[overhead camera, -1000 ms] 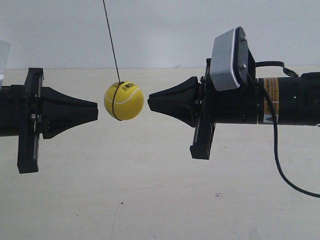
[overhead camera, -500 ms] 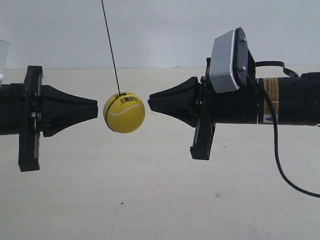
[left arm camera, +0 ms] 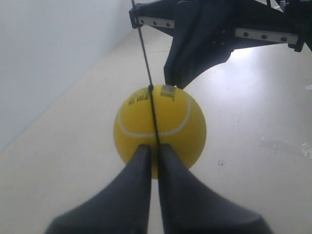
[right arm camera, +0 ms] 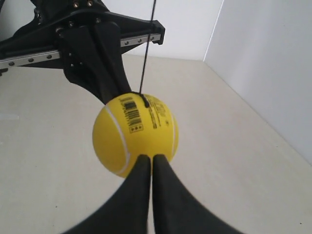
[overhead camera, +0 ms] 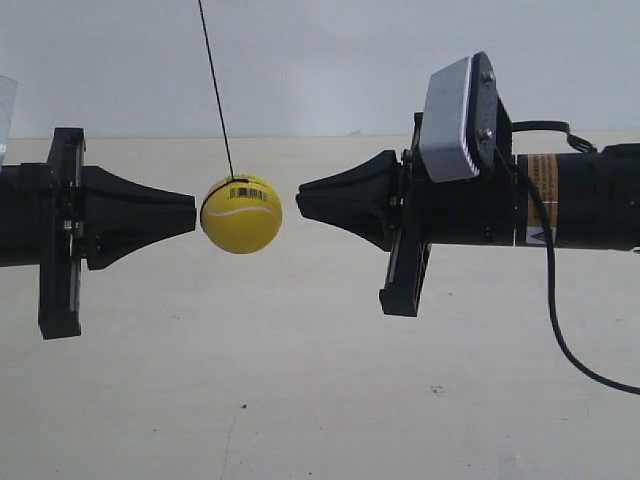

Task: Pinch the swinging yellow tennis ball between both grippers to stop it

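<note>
The yellow tennis ball (overhead camera: 241, 214) hangs on a thin dark string (overhead camera: 215, 88) between two black cone-tapered grippers that point at each other. The tip of the gripper at the exterior view's left (overhead camera: 190, 215) is almost at the ball; whether it touches I cannot tell. A small gap separates the ball from the gripper at the exterior view's right (overhead camera: 300, 200). In the left wrist view my left gripper (left arm camera: 155, 148) is shut, with the ball (left arm camera: 160, 129) just past its tips. My right gripper (right arm camera: 151, 158) is shut too, and the ball (right arm camera: 135, 135) shows its barcode there.
A pale table top (overhead camera: 300, 400) lies below and a white wall (overhead camera: 330, 60) stands behind. A black cable (overhead camera: 553, 310) hangs from the arm at the exterior view's right, under its grey-white camera (overhead camera: 450, 120).
The ball has drifted slightly toward the gripper at the exterior view's left, after dipping lower half a second ago. Both arms have stayed nearly still.
</note>
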